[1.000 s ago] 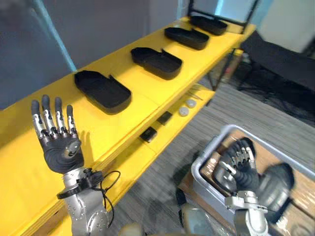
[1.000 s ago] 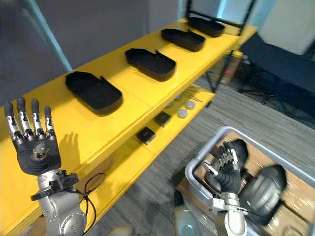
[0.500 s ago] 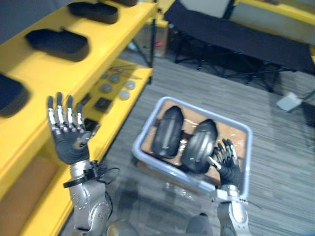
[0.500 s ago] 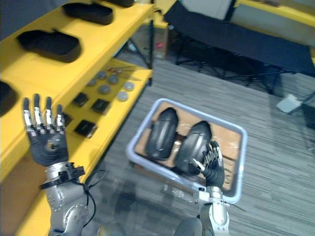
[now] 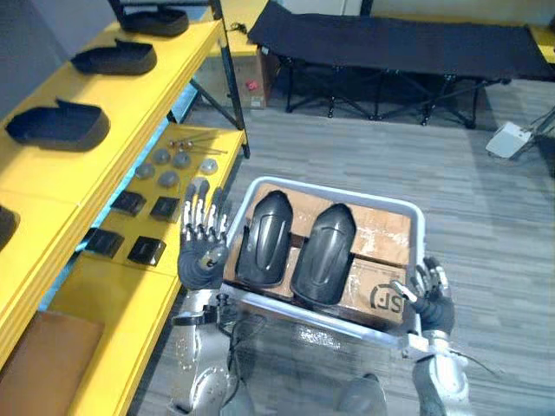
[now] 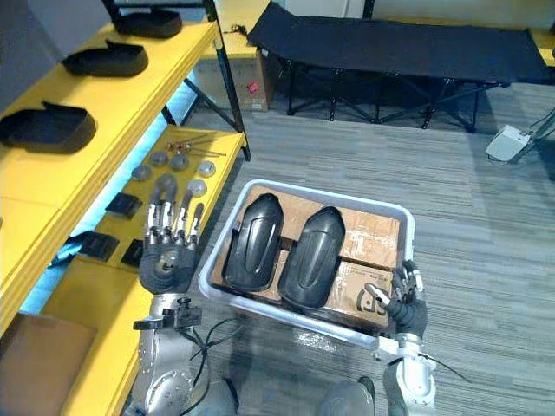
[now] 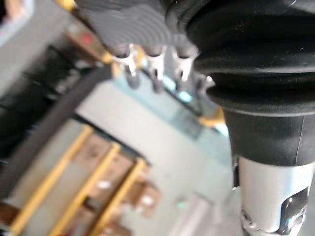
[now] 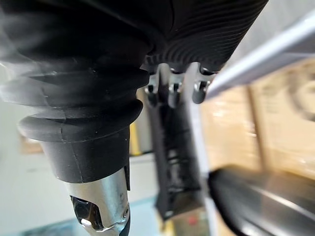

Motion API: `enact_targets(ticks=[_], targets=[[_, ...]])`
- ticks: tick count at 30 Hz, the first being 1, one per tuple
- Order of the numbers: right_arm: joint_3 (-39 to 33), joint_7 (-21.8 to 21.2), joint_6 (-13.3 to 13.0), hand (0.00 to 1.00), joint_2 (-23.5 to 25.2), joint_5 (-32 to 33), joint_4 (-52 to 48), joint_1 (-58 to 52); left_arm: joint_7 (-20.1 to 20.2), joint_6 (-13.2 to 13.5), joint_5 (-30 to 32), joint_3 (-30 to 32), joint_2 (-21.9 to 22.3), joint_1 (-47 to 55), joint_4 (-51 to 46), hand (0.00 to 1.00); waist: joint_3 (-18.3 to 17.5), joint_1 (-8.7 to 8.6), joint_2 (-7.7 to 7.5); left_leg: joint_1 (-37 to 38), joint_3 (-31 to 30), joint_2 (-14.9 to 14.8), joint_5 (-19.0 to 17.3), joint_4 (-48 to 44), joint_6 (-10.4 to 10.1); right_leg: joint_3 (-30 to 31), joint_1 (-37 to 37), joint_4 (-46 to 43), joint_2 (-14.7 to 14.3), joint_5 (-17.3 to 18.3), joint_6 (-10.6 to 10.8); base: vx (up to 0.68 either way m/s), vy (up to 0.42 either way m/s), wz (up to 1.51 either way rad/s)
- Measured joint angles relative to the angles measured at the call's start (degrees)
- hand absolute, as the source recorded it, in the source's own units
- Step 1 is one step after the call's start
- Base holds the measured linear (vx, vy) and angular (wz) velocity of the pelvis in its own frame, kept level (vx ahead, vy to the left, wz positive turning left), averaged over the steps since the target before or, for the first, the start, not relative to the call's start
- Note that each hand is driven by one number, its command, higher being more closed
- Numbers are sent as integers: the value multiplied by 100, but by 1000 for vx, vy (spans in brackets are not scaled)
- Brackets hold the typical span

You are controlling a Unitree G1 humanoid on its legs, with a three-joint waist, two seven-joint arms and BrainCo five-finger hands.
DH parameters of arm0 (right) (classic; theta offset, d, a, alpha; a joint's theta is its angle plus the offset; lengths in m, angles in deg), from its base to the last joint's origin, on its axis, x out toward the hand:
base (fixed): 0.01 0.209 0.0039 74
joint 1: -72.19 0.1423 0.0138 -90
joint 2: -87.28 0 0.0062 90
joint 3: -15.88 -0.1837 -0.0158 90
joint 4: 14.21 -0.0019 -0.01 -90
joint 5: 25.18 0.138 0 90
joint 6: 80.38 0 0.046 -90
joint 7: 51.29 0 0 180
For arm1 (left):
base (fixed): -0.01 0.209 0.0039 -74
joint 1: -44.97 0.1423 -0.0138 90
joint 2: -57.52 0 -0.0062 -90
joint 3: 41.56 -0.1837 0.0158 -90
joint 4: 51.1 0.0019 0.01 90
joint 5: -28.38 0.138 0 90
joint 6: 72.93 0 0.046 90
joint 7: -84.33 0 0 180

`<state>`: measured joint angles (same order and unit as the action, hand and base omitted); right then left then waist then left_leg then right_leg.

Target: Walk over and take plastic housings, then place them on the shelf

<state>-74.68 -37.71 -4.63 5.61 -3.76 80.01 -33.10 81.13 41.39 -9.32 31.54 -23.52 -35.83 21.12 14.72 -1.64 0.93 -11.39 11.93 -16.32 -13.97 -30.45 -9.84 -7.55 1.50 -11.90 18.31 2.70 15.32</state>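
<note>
Two black plastic housings lie side by side on cardboard in a grey bin on the floor. Several more black housings sit in a row on the top level of the yellow shelf at the left. My left hand is raised by the bin's left rim, fingers straight, holding nothing. My right hand hovers at the bin's near right corner, fingers relaxed and empty. Neither hand touches a housing.
The shelf's lower level carries small round metal parts and flat black blocks. A black folding cot stands beyond the bin. A small white device lies on the grey floor at the right.
The camera has swung from the shelf toward the bin, which is now centred below me. My left hand now shows by the bin's left rim, my right at its near right corner.
</note>
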Motion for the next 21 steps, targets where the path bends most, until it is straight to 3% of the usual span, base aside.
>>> enact_targets(ticks=[3, 7, 14, 17, 21], targets=[[-35, 503, 151, 0, 11, -116, 545, 385, -47, -100, 269, -33, -2, -29, -1, 0, 5, 82, 0, -130, 12, 36, 3, -9, 4, -96, -72, 442, -8, -308, -9, -65, 66, -4], [-86, 1271, 193, 0, 5, -216, 1330, 1052, -40, -124, 344, -202, -5, -249, -3, 0, 304, 112, 156, -478, -324, 45, 147, 17, -33, -353, -48, 621, -126, -388, -28, -88, -14, 21], [-657, 2847, 214, 0, -115, -242, 2415, 2293, 6, -212, 496, -491, 8, -468, 2, 0, 697, 430, 185, -864, -603, 148, 424, 191, -51, -533, 208, 674, -167, -514, -70, -44, -18, 15], [-811, 3013, 226, 0, -302, -192, 2651, 2628, 11, -208, 470, -585, -53, -583, 119, 0, 823, 591, 188, -922, -660, 177, 426, 172, -48, -549, 231, 632, -151, -513, -71, -2, 16, 9], [-906, 3007, 377, 0, -603, -201, 3053, 3225, 16, -230, 435, -700, -100, -711, 333, 0, 1000, 630, 280, -1143, -839, 199, 425, 40, -46, -675, 278, 601, -161, -511, -69, -29, 11, 15]])
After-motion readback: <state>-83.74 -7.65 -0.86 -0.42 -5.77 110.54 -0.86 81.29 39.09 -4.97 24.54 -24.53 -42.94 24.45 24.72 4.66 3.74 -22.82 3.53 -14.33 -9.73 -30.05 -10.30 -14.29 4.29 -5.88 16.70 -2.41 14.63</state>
